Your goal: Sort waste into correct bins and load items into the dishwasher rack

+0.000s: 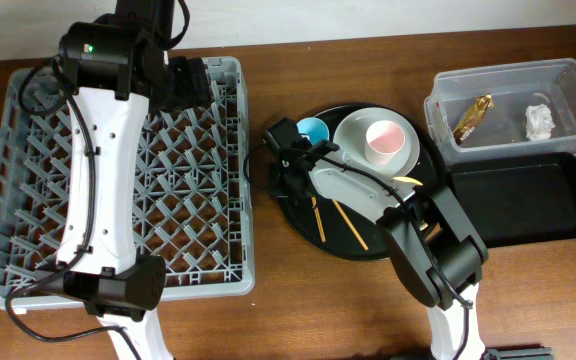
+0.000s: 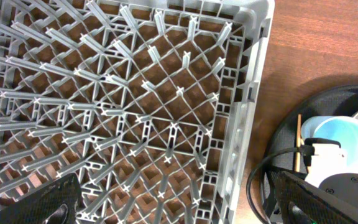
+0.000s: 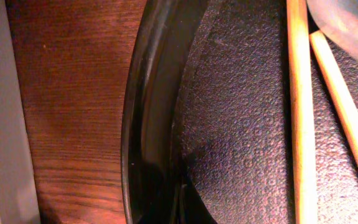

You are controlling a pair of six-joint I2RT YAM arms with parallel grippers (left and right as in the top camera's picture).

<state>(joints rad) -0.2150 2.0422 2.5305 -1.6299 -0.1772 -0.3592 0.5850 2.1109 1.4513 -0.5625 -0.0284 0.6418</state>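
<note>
two arms reach over a wooden worktop [image 1: 268, 320]. seen from overhead, the dishwasher rack [image 1: 198, 200] fills the left side. the left arm [image 1: 103, 150] stretches across it. the left jaws sit over the rack's far right corner, spread wide with nothing between them. right of the rack lies a round black tray [image 1: 303, 228], which carries the light-blue cup [image 1: 313, 130] and the grey plate [image 1: 353, 130]. the pink cup [image 1: 385, 142] stands on that plate, and the chopsticks [image 1: 348, 222] lie loose on the tray floor. the right arm [image 1: 438, 255] comes in from the near edge, and the right jaws hang over the tray's left rim, beside the blue cup. at the far right, the clear tub [image 1: 568, 80] holds the gold wrapper [image 1: 473, 117] and the white tissue [image 1: 539, 121]. the black rectangular tray [image 1: 523, 200] lies just in front of the tub.

from the left wrist, both dark fingers [image 2: 55, 202] show at the bottom corners, far apart, above the rack [image 2: 135, 93] lattice. the blue cup [image 2: 340, 134] and one chopstick [image 2: 299, 143] sit on the round tray [image 2: 291, 124] to the right.

from the right wrist, the view is pressed close to the round tray's rim [image 3: 148, 112], with the worktop [image 3: 73, 112] to the left. two chopsticks [image 3: 300, 112] lie on the textured floor. the right jaws are closed, and nothing shows gripped in them.
</note>
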